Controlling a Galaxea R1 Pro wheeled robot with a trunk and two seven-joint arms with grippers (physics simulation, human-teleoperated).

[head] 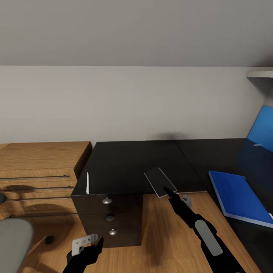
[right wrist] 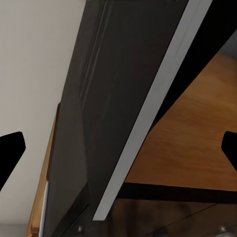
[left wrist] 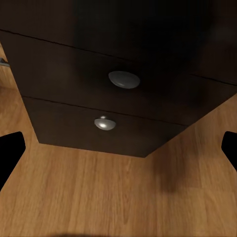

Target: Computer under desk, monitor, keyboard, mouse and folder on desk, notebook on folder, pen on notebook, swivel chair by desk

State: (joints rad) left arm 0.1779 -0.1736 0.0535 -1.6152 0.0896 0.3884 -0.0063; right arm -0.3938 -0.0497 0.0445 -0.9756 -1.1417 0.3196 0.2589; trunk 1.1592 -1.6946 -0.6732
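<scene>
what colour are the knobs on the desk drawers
Silver-grey round knobs on the black drawer unit; clearest in the left wrist view.

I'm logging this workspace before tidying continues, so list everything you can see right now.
Desk: one, glossy black, against the wall.
Drawer unit: one, black, under the desk's left end.
Knobs: three, silver, on the drawer fronts.
Pen: one, white, on the desk's left edge.
Notebook: one, dark grey, at the desk's front edge.
Folder: one, bright blue, on the desk's right part.
Cabinet: one, light wood, left of the desk.
Chair: one, grey seat, near left corner.
Left gripper: black, open, low before the drawers.
Right gripper: black, open, at the notebook's near edge.
</scene>
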